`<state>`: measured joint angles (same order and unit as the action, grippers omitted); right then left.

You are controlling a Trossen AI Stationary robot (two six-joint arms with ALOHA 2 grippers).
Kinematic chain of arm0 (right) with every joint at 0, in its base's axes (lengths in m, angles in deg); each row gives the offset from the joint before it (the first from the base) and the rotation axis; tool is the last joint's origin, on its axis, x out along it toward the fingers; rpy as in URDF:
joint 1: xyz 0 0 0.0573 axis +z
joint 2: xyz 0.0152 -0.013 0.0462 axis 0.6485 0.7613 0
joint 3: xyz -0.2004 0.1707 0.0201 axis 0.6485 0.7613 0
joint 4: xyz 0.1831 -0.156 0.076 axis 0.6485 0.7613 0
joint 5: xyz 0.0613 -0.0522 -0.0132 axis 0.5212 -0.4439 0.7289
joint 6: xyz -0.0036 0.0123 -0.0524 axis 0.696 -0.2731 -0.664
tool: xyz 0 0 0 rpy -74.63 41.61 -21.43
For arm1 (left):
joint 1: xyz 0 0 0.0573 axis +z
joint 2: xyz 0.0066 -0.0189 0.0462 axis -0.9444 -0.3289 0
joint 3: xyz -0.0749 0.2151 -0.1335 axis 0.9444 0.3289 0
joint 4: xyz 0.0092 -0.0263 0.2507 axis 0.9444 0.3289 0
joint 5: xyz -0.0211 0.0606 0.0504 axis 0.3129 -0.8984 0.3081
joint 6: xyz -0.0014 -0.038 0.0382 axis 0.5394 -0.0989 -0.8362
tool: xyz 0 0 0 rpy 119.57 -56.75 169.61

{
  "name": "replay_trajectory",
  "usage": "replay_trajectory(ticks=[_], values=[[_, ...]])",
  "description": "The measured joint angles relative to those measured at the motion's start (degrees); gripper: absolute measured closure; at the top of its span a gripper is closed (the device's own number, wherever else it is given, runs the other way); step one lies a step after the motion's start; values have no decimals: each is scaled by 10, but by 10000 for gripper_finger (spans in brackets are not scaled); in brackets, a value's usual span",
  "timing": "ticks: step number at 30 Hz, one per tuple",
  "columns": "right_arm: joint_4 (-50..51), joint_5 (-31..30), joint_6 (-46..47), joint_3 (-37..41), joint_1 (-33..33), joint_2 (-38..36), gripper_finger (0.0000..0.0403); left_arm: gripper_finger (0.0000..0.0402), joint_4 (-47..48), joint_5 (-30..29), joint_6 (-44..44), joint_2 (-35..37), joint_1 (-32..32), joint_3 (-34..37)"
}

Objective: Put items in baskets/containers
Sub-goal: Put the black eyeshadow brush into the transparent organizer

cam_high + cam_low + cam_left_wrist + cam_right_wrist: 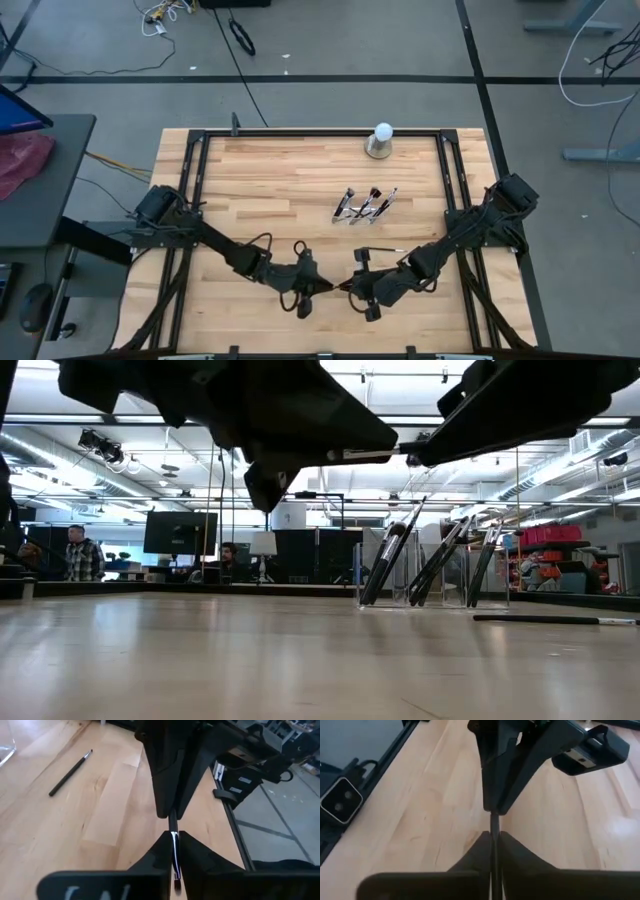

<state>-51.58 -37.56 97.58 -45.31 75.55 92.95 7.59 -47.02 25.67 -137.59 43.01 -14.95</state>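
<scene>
The brush (173, 832) shared by both hands shows a dark handle and a silver ferrule — bristle end sticking out past the left fingers (200, 865); bristle colour dark.

You look across a wooden table (250, 660) into a wide workshop: two people (82, 554) near dark monitors (180, 532), ceiling strip lights (120, 485) glowing, red storage bins (552, 534) at right. From above, grey floor (350, 40) crossed by dark lines, loose cables (240, 35), and a grey side desk (45, 180).
</scene>
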Motion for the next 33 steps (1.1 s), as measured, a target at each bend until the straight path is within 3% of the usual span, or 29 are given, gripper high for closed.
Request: replay_trajectory(ticks=[4,7,13,17,21,28,33], values=[[-29,-3,39,20,4,0,385,359,-3,0,-42,0,2,0],[-110,-17,58,78,13,0,392,325,-5,15,-78,12,10,0],[-440,-98,71,231,54,1,392,228,79,95,-110,91,30,0],[-667,-100,-16,287,78,0,392,186,90,32,-191,107,12,2],[-775,-53,-114,286,79,0,392,174,-37,-20,-319,68,-19,2],[-771,2,-183,221,65,0,392,190,-385,-31,-524,-19,-40,-3],[-754,6,-220,187,62,0,392,204,-430,-8,-565,-50,-35,-50]])
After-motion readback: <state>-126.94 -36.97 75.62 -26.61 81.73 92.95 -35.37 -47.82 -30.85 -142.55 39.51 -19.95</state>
